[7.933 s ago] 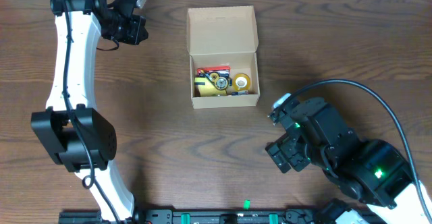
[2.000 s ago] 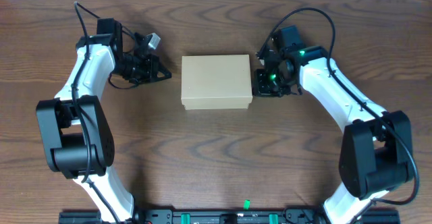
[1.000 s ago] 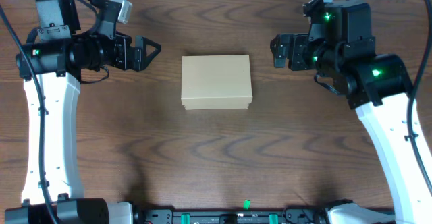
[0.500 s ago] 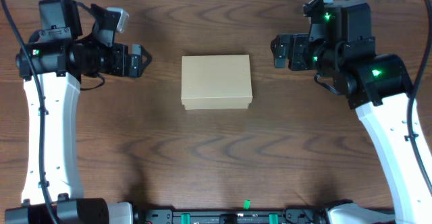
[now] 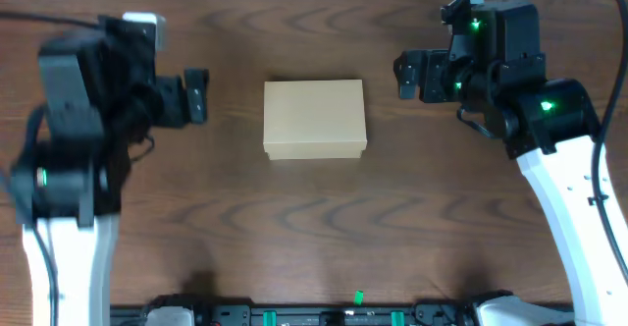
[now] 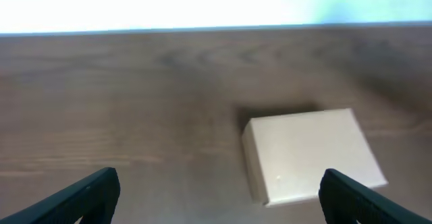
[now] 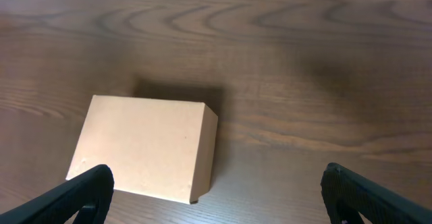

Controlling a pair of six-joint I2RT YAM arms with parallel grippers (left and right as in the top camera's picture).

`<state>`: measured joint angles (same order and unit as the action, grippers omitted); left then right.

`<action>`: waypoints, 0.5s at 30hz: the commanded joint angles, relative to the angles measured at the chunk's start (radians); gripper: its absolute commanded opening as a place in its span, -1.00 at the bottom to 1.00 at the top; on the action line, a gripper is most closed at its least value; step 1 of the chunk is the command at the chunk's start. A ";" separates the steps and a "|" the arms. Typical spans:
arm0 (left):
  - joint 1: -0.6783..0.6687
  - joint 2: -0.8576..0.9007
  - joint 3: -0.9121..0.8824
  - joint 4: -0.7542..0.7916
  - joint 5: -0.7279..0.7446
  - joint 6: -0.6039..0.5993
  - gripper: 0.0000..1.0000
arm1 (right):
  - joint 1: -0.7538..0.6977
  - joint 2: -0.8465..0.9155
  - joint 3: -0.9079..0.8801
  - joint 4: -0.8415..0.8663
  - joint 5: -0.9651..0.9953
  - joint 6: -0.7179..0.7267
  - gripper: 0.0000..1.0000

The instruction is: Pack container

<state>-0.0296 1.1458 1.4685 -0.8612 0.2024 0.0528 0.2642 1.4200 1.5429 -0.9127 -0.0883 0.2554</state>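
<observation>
The container (image 5: pixel 315 119) is a plain tan cardboard box, lid shut, lying flat on the middle of the dark wooden table. It shows in the left wrist view (image 6: pixel 310 153) and in the right wrist view (image 7: pixel 145 146) too. My left gripper (image 5: pixel 199 95) hangs to the left of the box, raised and apart from it, jaws wide open and empty (image 6: pixel 216 197). To the right of the box my right gripper (image 5: pixel 403 75) is also raised and apart, open with nothing between its fingers (image 7: pixel 216 193). What lies inside the box is hidden.
The wooden table (image 5: pixel 314 228) stretches bare around the box. Its far edge meets a white wall (image 6: pixel 202 5) behind. A black rail with green clips (image 5: pixel 358 314) runs along the front edge.
The lid, open with items showing in the earliest frame, is shut now. Both arms have drawn back from the box sides and risen; the left arm still moves, blurred, while the right is still.
</observation>
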 commanded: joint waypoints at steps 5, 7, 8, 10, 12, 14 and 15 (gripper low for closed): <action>-0.030 -0.259 -0.397 0.218 -0.130 -0.132 0.90 | -0.001 0.001 0.011 0.000 0.013 -0.002 0.98; -0.030 -0.366 -0.539 0.310 -0.130 -0.132 0.91 | -0.001 0.001 0.011 0.000 0.013 -0.002 0.98; -0.030 -0.417 -0.603 0.347 -0.125 -0.132 0.91 | -0.001 0.001 0.011 0.000 0.013 -0.002 0.98; -0.030 -0.562 -0.766 0.424 -0.123 -0.156 0.90 | -0.001 0.001 0.011 0.000 0.013 -0.002 0.98; -0.030 -0.687 -0.881 0.448 -0.124 -0.189 0.90 | -0.001 0.001 0.011 0.000 0.013 -0.002 0.98; -0.030 -0.779 -0.953 0.454 -0.124 -0.188 0.91 | -0.001 0.001 0.011 0.000 0.013 -0.002 0.99; -0.030 -0.816 -0.981 0.454 -0.124 -0.188 0.90 | -0.001 0.001 0.011 0.000 0.013 -0.002 0.99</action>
<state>-0.0563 0.4137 0.5526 -0.4145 0.0959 -0.1097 0.2642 1.4200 1.5429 -0.9142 -0.0849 0.2554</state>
